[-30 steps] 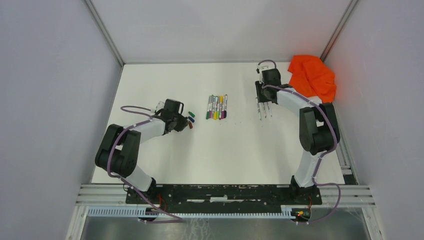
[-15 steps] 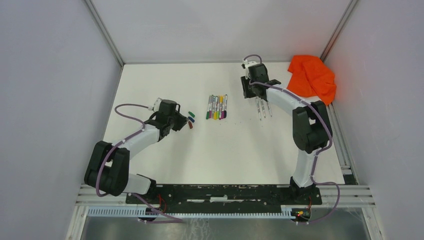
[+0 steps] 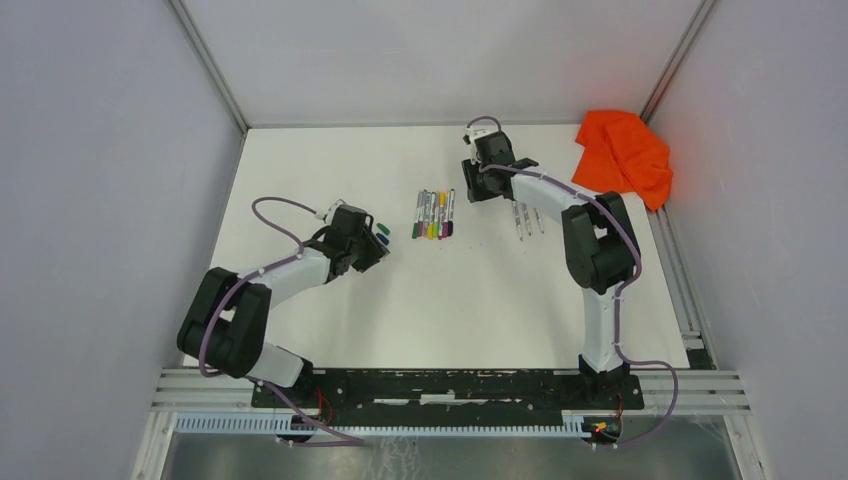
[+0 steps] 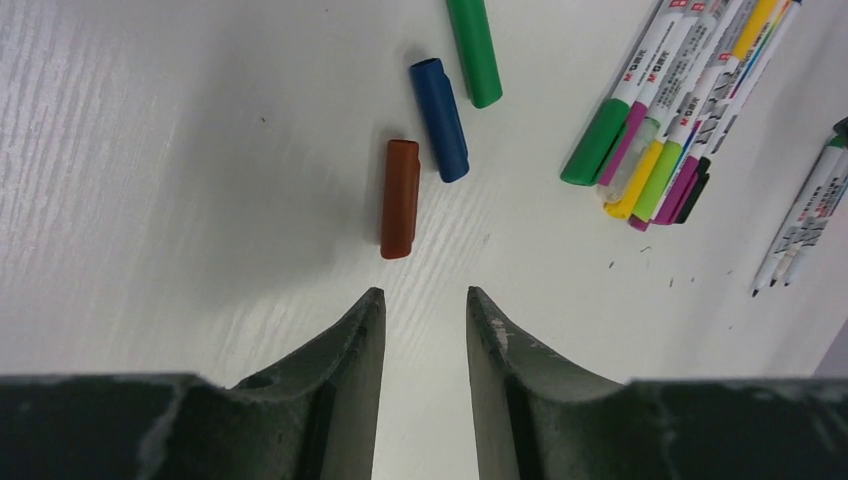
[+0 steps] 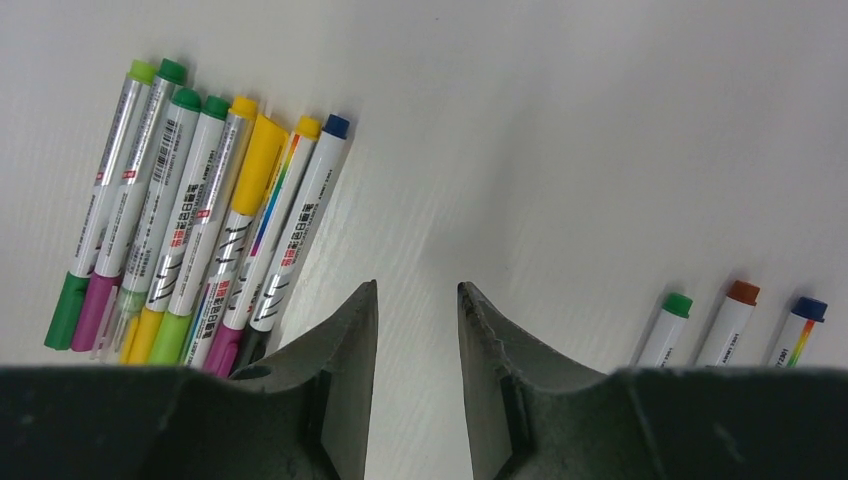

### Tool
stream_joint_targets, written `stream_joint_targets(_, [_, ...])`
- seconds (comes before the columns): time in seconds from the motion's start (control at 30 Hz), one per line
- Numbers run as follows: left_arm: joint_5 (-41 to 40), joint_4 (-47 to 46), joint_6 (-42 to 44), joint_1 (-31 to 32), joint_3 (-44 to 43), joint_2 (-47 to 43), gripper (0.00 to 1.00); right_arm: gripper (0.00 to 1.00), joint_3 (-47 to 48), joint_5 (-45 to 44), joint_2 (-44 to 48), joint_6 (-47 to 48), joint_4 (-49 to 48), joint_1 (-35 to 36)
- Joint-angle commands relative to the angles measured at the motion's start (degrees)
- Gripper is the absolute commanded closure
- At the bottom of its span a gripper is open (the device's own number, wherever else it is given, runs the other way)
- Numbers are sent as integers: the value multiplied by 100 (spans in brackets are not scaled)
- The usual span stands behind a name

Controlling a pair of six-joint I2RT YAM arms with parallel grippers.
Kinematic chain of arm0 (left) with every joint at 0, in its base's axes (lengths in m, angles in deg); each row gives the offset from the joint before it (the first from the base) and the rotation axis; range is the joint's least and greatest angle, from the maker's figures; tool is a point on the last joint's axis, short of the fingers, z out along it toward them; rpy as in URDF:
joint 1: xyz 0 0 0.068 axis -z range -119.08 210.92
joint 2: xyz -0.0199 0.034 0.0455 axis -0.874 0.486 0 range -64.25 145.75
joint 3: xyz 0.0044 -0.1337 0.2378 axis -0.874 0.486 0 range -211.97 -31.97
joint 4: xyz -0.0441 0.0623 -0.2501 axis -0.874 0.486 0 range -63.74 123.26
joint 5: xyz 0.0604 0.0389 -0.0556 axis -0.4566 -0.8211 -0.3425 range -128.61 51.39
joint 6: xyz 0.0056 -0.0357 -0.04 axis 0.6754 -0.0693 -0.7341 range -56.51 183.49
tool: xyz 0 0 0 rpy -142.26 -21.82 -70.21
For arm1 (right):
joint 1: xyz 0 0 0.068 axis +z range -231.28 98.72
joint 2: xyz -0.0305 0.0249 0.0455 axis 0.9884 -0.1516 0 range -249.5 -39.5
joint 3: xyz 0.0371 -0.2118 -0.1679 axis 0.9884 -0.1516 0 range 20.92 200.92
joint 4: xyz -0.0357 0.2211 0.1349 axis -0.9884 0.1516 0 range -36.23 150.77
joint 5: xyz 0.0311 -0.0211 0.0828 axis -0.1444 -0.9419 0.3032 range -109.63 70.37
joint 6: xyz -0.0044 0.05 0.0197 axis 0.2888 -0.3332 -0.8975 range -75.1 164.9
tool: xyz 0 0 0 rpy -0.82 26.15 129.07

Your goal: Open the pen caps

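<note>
Three loose pen caps lie ahead of my left gripper (image 4: pixel 425 295): a red-brown cap (image 4: pixel 400 197) just beyond its fingertips, a blue cap (image 4: pixel 439 118) and a green cap (image 4: pixel 474 50). This gripper (image 3: pixel 368 247) is open and empty. Several capped pens (image 3: pixel 433 213) lie side by side mid-table; they also show in the right wrist view (image 5: pixel 200 220). My right gripper (image 3: pixel 477 187) is open and empty over bare table (image 5: pixel 417 290), between that group and three uncapped pens (image 3: pixel 527 218), whose coloured rear ends (image 5: pixel 730 318) show at its right.
An orange cloth (image 3: pixel 625 155) lies bunched in the far right corner. Grey walls close the table on three sides. Bare white table (image 3: pixel 450 300) lies in front of the pens.
My right gripper has swung left, from over the three uncapped pens to beside the capped group. My left gripper has shifted slightly right, covering the red-brown cap in the top view.
</note>
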State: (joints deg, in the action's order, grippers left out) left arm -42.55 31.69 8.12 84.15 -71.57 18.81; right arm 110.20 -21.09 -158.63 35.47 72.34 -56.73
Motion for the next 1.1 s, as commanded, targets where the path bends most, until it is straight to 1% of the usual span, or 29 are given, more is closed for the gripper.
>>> stream_joint_targets(0.0, [-130,-69,379,66,-152,176,60,60,294,-39,-90,-132,15,41])
stream_joint_targets(0.13, [-227,-177,348,81,-162,350,62,60,333,-1,-157,-148,15,68])
stream_joint_targets(0.47, [-424,-441,274,151,-322,659,64,60,532,-11,-263,-129,162,223])
stream_joint_targets(1.07, [-563,-495,307,165,-640,941,65,60,1072,-126,-784,-230,424,504])
